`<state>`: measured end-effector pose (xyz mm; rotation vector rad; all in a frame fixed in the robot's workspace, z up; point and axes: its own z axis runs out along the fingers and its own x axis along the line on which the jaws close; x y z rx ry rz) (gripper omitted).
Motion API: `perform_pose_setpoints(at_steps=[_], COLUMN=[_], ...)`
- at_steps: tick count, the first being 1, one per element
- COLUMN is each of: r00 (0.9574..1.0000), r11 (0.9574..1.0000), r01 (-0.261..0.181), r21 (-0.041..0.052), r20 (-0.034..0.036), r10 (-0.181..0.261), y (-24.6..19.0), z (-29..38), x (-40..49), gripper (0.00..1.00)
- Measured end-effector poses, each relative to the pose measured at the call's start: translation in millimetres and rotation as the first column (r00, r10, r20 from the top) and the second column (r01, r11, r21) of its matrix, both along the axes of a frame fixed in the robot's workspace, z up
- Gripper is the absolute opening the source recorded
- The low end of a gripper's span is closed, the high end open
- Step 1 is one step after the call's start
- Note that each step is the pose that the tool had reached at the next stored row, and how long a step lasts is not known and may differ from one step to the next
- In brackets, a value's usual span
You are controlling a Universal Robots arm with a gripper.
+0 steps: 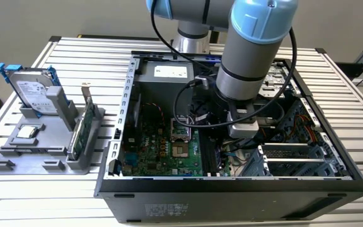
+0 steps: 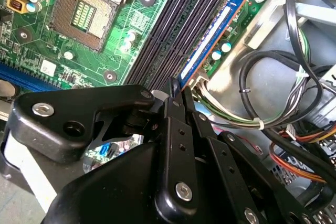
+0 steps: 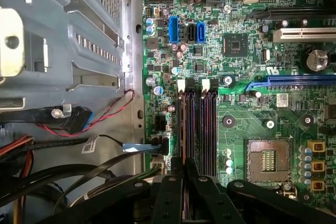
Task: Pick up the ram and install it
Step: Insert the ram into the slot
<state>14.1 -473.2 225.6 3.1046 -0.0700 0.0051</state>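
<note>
Reaching down into the open computer case (image 1: 232, 189), the gripper (image 2: 176, 85) has its two black fingers drawn almost together, leaving only a board-thin slit, and they appear to pinch the near end of the ram (image 2: 207, 45). The ram stands on edge in the outermost memory slot, the one nearest the case's cables, and its pale label shows along its side. In the first wrist view the stick reads as a thin line (image 3: 182, 124) running between the fingertips. By judgement it is light and stiff but fragile: best held by its flat faces near the top edge, away from the contacts, and pressed straight down rather than twisted. Space is tight. A bundle of black cables (image 2: 273, 77) loops just beside the slot, the empty neighbouring slots (image 3: 207, 129) lie on the other side, and the bare CPU socket (image 2: 86, 11) sits near on the motherboard (image 3: 247, 66). The metal drive cage (image 3: 68, 51) is beyond the cables. Outside the case, a grey tray (image 1: 30, 158) holds a hard drive (image 1: 33, 92) and a green card (image 1: 83, 125), well apart.
</note>
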Motion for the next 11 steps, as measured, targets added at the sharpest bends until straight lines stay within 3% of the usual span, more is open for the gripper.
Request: perform_pose_setpoints(at_steps=[11], r00=[0.9999], r11=[0.9999], r01=[-0.016], r21=[0.0000], r20=[0.0000], r10=[0.016], y=[-1.1], z=[-1.7], x=[-1.2], gripper=[0.00])
